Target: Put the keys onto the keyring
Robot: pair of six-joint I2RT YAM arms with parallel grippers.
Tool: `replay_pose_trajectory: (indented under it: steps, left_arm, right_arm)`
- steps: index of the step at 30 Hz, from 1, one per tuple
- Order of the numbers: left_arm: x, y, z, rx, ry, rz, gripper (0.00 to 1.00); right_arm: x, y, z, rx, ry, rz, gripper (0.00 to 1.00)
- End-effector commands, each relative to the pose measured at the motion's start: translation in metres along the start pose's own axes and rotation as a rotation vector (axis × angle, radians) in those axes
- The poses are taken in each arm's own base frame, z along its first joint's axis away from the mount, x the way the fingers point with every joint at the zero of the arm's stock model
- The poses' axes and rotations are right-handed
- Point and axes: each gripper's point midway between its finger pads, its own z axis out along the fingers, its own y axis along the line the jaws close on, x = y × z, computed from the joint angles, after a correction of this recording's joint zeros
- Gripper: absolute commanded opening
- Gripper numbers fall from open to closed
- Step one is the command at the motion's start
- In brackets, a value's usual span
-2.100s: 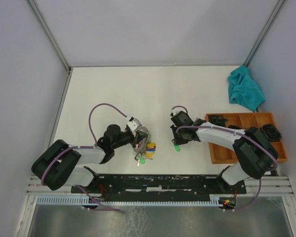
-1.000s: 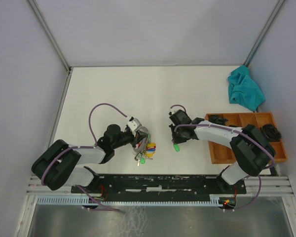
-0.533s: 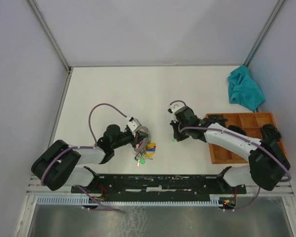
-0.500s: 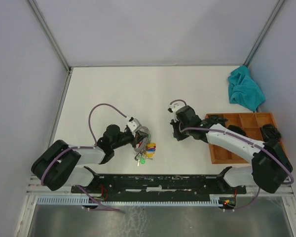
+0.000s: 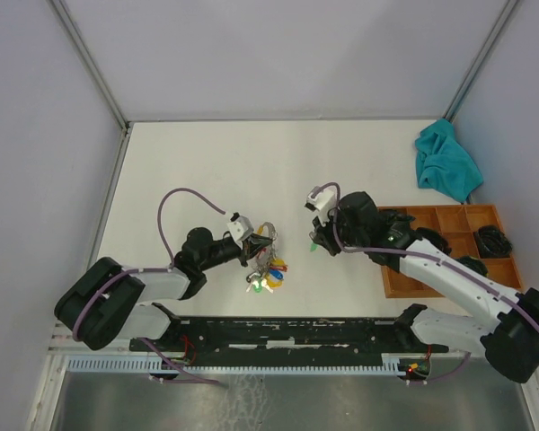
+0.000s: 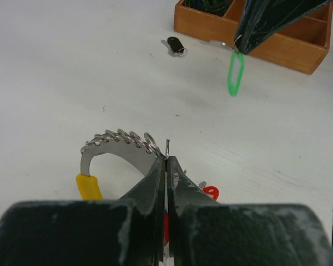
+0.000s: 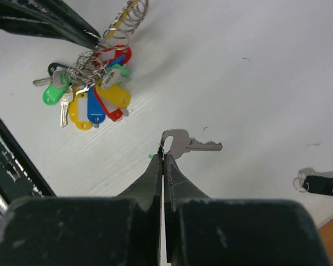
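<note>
My left gripper [image 5: 254, 245] is shut on the keyring [image 5: 268, 269], pinching its silvery band [image 6: 116, 151] well above the table. The bunch of red, yellow, blue and green tagged keys [image 7: 91, 94] hangs from it. My right gripper [image 5: 317, 241] is shut on the green key. Its silver blade [image 7: 183, 143] sticks out at the fingertips [image 7: 158, 163], and its green tag [image 6: 235, 72] hangs below, lifted off the table. The black key [image 6: 173, 45] lies loose on the table near the tray; it also shows in the right wrist view [image 7: 322, 184].
A wooden compartment tray [image 5: 402, 280] with dark items stands at the right; it also shows in the left wrist view [image 6: 255, 44]. A teal cloth [image 5: 446, 162] lies at the back right. The black rail [image 5: 287, 332] runs along the near edge.
My right gripper closed on the green key and lifted it off the table, the arm rising and swinging. My left gripper raised the keyring a little, tilting the bunch.
</note>
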Motion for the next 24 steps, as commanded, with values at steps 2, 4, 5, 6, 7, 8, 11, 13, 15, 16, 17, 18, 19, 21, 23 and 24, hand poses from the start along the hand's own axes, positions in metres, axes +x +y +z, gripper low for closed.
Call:
replay_pose_trajectory:
  steps: [2, 4, 5, 6, 7, 8, 11, 13, 15, 16, 17, 18, 19, 21, 23, 24]
  left_arm:
    - [-0.045, -0.001, 0.004, 0.029, -0.136, 0.098, 0.03]
    - [-0.039, 0.003, 0.001, 0.000, -0.112, 0.097, 0.03]
    - [-0.036, 0.005, -0.001, -0.016, -0.103, 0.096, 0.03]
    - [-0.033, 0.006, -0.003, -0.027, -0.094, 0.096, 0.03]
    - [-0.031, 0.007, -0.004, -0.037, -0.087, 0.095, 0.03]
    - [-0.029, 0.008, -0.006, -0.048, -0.082, 0.091, 0.03]
    - [-0.027, 0.011, -0.008, -0.067, -0.077, 0.087, 0.03]
    - [-0.026, 0.012, -0.008, -0.075, -0.073, 0.085, 0.03]
    - [-0.024, 0.014, -0.008, -0.088, -0.068, 0.080, 0.03]
    - [-0.024, 0.015, -0.008, -0.091, -0.066, 0.080, 0.03]
    - [-0.023, 0.015, -0.008, -0.095, -0.065, 0.079, 0.03]
    - [-0.022, 0.016, -0.009, -0.098, -0.062, 0.077, 0.03]
    - [-0.021, 0.016, -0.009, -0.100, -0.060, 0.076, 0.03]
    - [-0.020, 0.016, -0.009, -0.103, -0.056, 0.073, 0.03]
    - [-0.020, 0.017, -0.009, -0.106, -0.055, 0.072, 0.03]
    - [-0.020, 0.017, -0.009, -0.107, -0.055, 0.072, 0.03]
  right_arm:
    - [-0.006, 0.022, 0.005, -0.155, 0.132, -0.002, 0.01]
    - [0.015, 0.009, 0.012, -0.084, 0.245, 0.032, 0.00]
    - [0.024, 0.006, 0.016, -0.060, 0.290, 0.055, 0.00]
    - [0.033, 0.004, 0.019, -0.047, 0.330, 0.081, 0.01]
    - [0.041, 0.004, 0.022, -0.037, 0.365, 0.102, 0.00]
    - [0.047, 0.001, 0.025, -0.016, 0.392, 0.123, 0.00]
    - [0.065, -0.004, 0.035, 0.036, 0.453, 0.155, 0.00]
    - [0.073, -0.007, 0.042, 0.062, 0.482, 0.164, 0.01]
    - [0.080, -0.009, 0.050, 0.077, 0.515, 0.165, 0.01]
    - [0.082, -0.009, 0.054, 0.081, 0.526, 0.166, 0.01]
    - [0.083, -0.009, 0.058, 0.088, 0.535, 0.164, 0.00]
    - [0.084, -0.011, 0.063, 0.100, 0.542, 0.160, 0.01]
    - [0.085, -0.011, 0.066, 0.109, 0.553, 0.159, 0.02]
    - [0.085, -0.011, 0.072, 0.118, 0.560, 0.152, 0.06]
    - [0.082, -0.010, 0.074, 0.141, 0.559, 0.132, 0.12]
    - [0.081, -0.011, 0.075, 0.154, 0.559, 0.126, 0.14]
